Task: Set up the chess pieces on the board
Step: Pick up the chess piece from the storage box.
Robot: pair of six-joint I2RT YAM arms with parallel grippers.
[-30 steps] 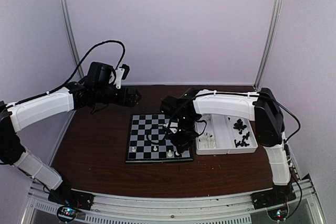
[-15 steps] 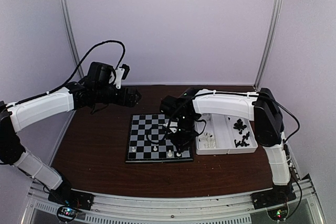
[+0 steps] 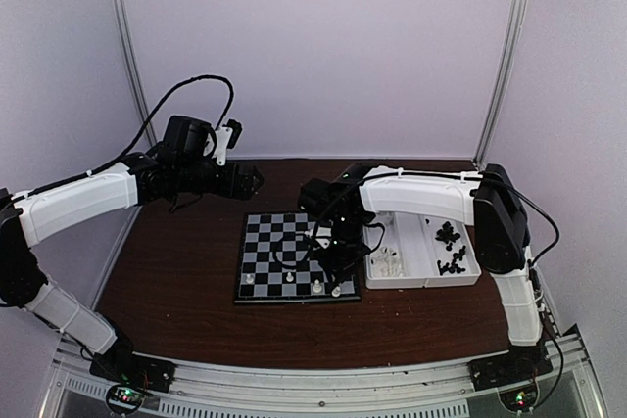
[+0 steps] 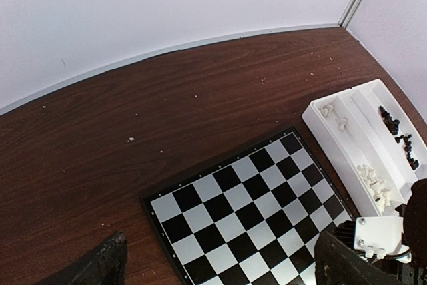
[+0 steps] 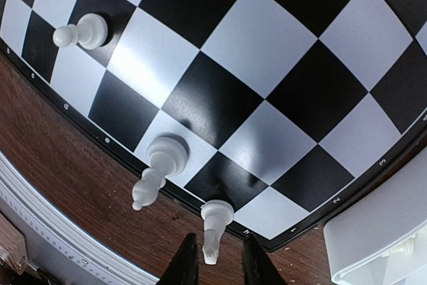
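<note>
From the top view, your left arm [image 3: 88,198] is raised and reaches in over the table [image 3: 176,281], with the left gripper [image 3: 250,181] hanging beyond the far left corner of the board [image 3: 279,242], well clear of it. Your right arm [image 3: 421,198] folds back from a high elbow. Its wrist points the right gripper [image 3: 336,276] straight down at the board's near right corner. Four white chess pieces [image 3: 289,276] stand along the board's near edge. The tray [image 3: 431,279] lies just right of the board, with white pieces in the compartment nearer the board and black pieces [image 3: 449,247] in the far one.

In the left wrist view, your left fingers [image 4: 97,266] are spread wide with nothing between them. The board's far rows below are bare.

In the right wrist view, your fingers [image 5: 189,265] are parted only slightly, and the head of a white piece [image 5: 213,221] sits between them. A gap shows on each side of the head, so nothing is clamped. That piece stands on a black square in the edge row, right at the board's rim. A taller white piece [image 5: 160,161] stands on the next square, close beside the left finger. The tray's corner sits just past the board's corner.
</note>
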